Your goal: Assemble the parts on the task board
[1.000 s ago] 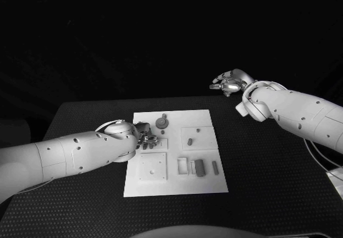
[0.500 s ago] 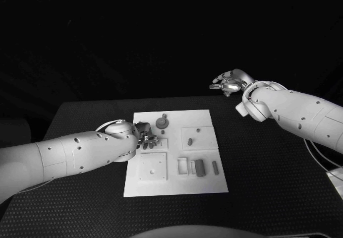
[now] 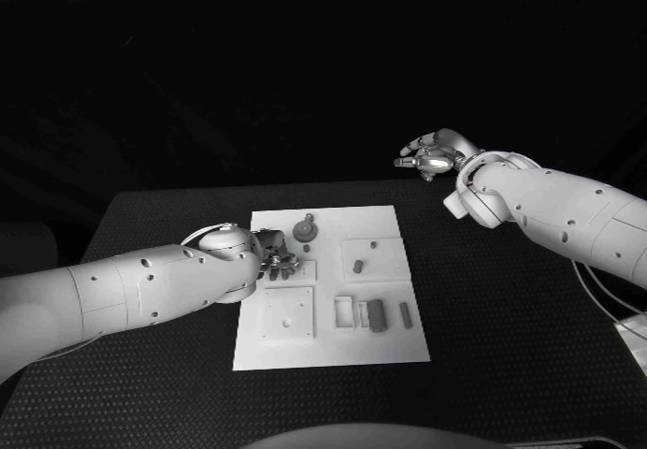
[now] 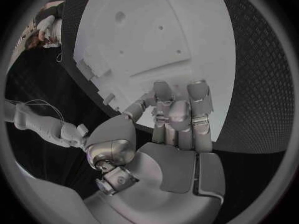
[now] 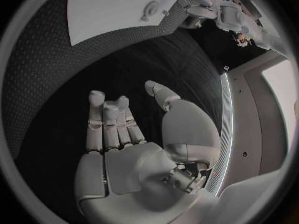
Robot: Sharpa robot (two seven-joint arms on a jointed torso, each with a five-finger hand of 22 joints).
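Note:
The white task board [image 3: 379, 224] lies in the middle of the black table. My left hand [image 3: 278, 263] hangs over the board's left edge, fingers curled down close together; whether it pinches anything between thumb and fingers [image 4: 178, 115] is hidden. A round knobbed part [image 3: 308, 229] sits just beyond that hand. A small peg [image 3: 359, 267] stands in a square recess, and grey blocks [image 3: 379, 316] lie near the board's front. My right hand [image 3: 432, 155] is raised off the table's far right corner, its fingers [image 5: 111, 122] stretched out and holding nothing.
A square plate [image 3: 287, 313] with small holes takes up the board's front left. The board [image 4: 187, 25] spreads under my left hand in the left wrist view. Black table [image 3: 512, 318] extends to the right of the board. The right wrist view looks back at the board [image 5: 112, 10] from afar.
My left hand has not moved. The right hand and the parts stay where they were.

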